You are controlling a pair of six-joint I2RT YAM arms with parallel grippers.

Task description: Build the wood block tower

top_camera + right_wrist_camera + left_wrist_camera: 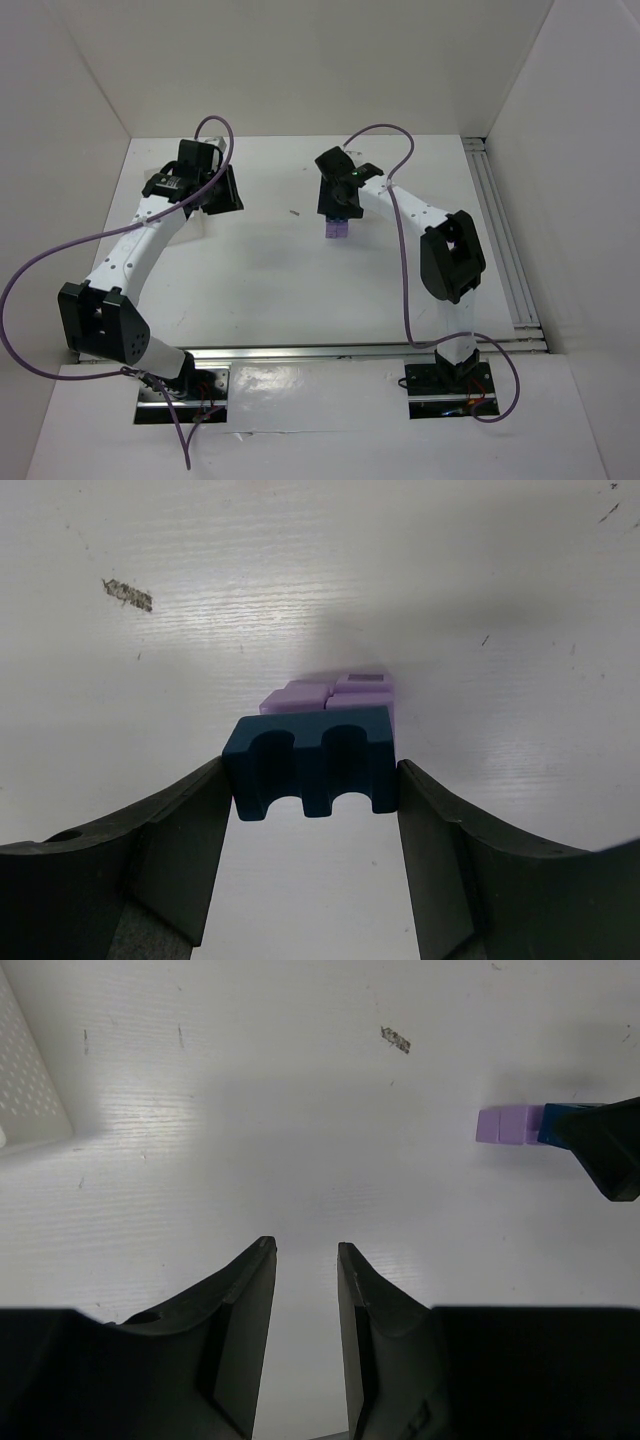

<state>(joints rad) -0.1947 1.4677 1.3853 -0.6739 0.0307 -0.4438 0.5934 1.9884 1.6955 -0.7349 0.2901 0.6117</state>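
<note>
The left arm and right arm are white with black joints, purple cables and perhaps one green light.

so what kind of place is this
Probably a robot lab test cell: a white table boxed in by plain white walls, left arm and right arm bolted at its near edge, small purple blocks.

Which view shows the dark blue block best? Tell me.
Right wrist: the dark blue block sits centred in the right gripper, notches visible. Left wrist shows only a sliver; top external hides it.
</note>
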